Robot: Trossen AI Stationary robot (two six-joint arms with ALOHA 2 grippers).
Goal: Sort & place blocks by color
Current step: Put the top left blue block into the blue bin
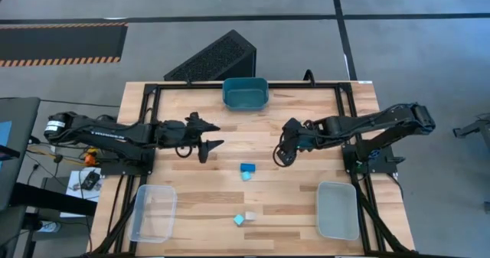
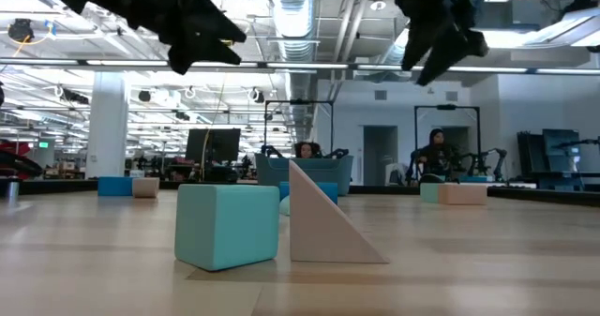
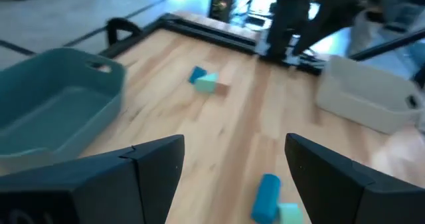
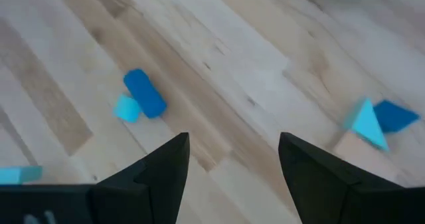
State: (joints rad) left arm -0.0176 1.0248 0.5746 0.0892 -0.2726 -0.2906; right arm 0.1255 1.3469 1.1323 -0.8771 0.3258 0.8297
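Both grippers hang above the pale wooden table (image 1: 306,197) with nothing between their jaws. The left gripper (image 1: 208,138) stands left of centre, its dark fingers spread wide; the right gripper (image 1: 286,142) stands right of centre, jaws also wide apart.

The small blue and light-teal blocks lie in several clusters, two of them nearer than the grippers and apart from them. One cluster (image 1: 246,170), a rounded blue block touching a small cyan piece, sits between the two grippers and slightly nearer. Another cluster (image 1: 243,219), a cyan cube beside a tan wooden wedge, lies close to the near edge.

A teal plastic bin (image 1: 245,93) sits at the far edge; a clear plastic bin (image 1: 153,210) near left, another clear bin (image 1: 338,209) near right.
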